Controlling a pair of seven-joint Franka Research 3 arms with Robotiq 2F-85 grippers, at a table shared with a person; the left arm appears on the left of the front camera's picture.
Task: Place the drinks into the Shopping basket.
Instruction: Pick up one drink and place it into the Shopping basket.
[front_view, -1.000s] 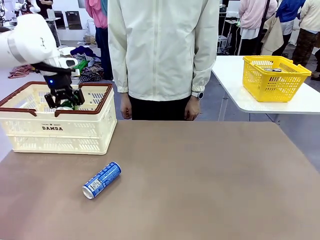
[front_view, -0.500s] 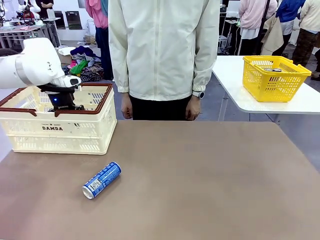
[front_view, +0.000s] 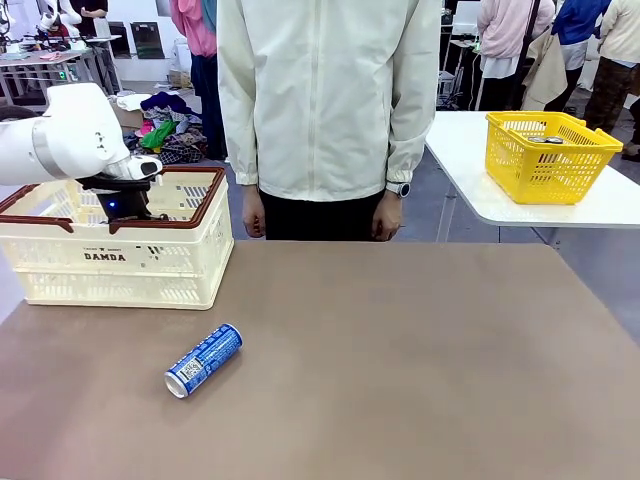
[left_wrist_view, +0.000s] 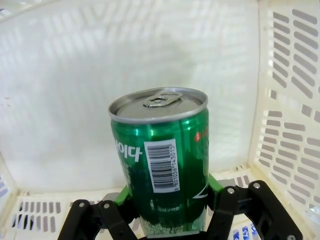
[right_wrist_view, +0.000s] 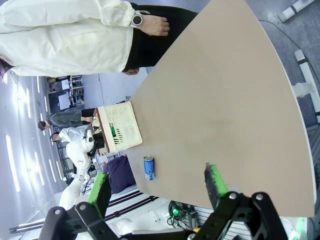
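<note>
Left pincer (left_wrist_view: 169, 202) clamped on green can (left_wrist_view: 165, 150) inside DAMDA shopping basket (front_view: 120, 262), blue can (front_view: 204, 360) lying on surface (front_view: 400, 350), right pincer (right_wrist_view: 157, 182) apart.

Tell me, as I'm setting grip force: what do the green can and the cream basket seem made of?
The green can looks like thin metal, probably aluminium: glossy green lacquer, brushed silver top with pull tab. The Shopping basket looks like moulded plastic, matte cream, judging by its slotted walls.

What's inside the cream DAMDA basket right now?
The left gripper, jaws shut on the green can, reaches inside the Shopping basket. The can hides the basket floor beneath it, so whether it rests there cannot be told.
</note>
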